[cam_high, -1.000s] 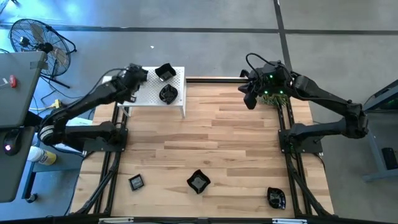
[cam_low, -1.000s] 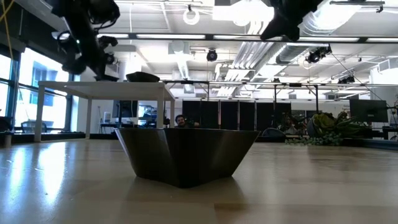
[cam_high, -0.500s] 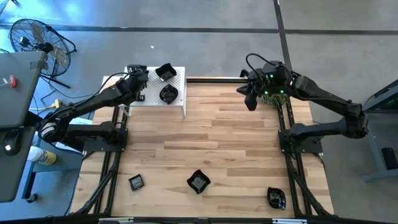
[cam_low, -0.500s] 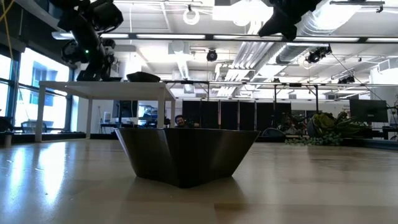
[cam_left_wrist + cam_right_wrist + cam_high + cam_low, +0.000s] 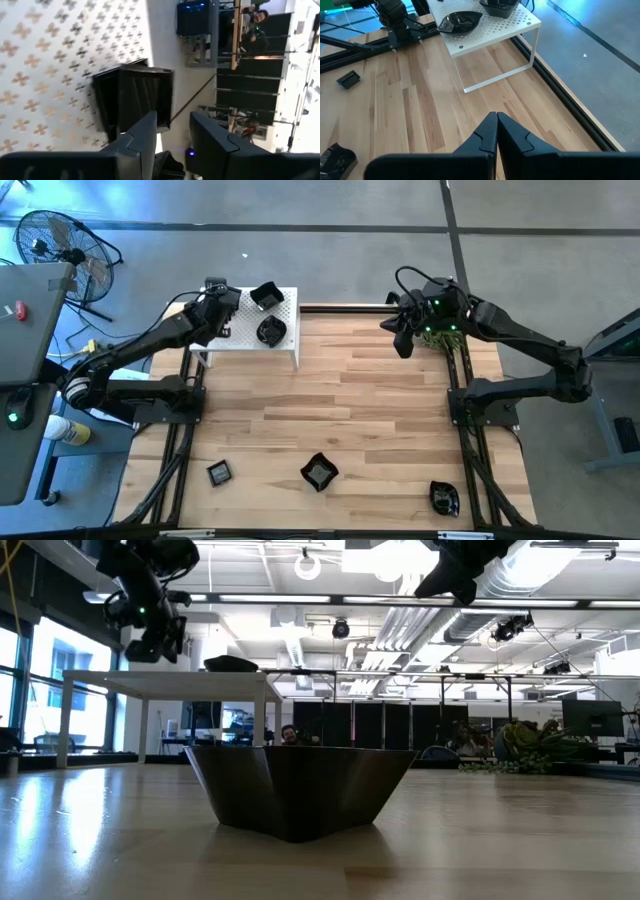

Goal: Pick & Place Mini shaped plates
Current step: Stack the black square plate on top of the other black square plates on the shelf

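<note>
Five mini shaped plates are visible from the high view. Two sit up on the white perforated stand at roughly 11 o'clock on the table: a squarish plate near the stand's far edge and a rounder plate just in front of it, close together but I can't tell if they touch. The other three are down along the near edge, well apart from each other: a small square plate at about 7 o'clock, an angular plate near 6 o'clock, and a glossy irregular plate at about 5 o'clock.

The left gripper hangs over the stand's left end, at about 9 o'clock from the two plates there. Its wrist view shows the fingers parted with nothing between them, and the squarish plate lies just beyond the tips on the patterned stand top.

The right gripper waits in the air over the far right part of the table, around 1 o'clock, beside a green plant sprig. Its fingers are pressed together, empty, with the stand and rounder plate farther off.

In the low view the angular plate fills the foreground.
</note>
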You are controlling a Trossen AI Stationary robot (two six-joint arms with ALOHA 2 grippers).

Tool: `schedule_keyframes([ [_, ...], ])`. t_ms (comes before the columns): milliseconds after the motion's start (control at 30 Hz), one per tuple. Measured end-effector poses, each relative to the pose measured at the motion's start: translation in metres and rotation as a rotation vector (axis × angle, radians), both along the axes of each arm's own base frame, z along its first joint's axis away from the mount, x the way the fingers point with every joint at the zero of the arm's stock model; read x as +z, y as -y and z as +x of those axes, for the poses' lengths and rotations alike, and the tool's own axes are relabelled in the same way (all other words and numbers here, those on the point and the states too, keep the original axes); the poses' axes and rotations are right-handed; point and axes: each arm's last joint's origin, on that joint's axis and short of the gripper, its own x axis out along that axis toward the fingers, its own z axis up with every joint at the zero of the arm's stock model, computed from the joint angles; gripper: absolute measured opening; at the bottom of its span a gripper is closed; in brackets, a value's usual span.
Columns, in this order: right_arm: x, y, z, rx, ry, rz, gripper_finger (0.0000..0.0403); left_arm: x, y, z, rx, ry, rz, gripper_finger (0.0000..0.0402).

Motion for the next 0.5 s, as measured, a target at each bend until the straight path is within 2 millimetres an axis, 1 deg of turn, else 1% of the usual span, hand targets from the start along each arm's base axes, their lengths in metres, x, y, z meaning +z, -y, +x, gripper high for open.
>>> schedule_keyframes([
  [133,0.0,0.0,0.0,0.0,0.0,0.0,0.0004,0.015,0.0,-0.001,-0.041,-0.082,0.008,0.0116],
  [267,0.0,0.0,0.0,0.01,0.0,-0.006,0.0002,0.033,-0.001,0.001,-0.155,-0.256,0.051,0.0108],
  [367,0.0,0.0,0.0,0.017,-0.002,-0.016,0.0003,0.041,-0.005,0.001,-0.273,-0.384,0.052,0.0082],
  [500,0.0,0.0,0.0,0.013,-0.001,-0.019,0.0002,0.046,-0.019,-0.002,-0.434,-0.477,0.074,0.0031],
])
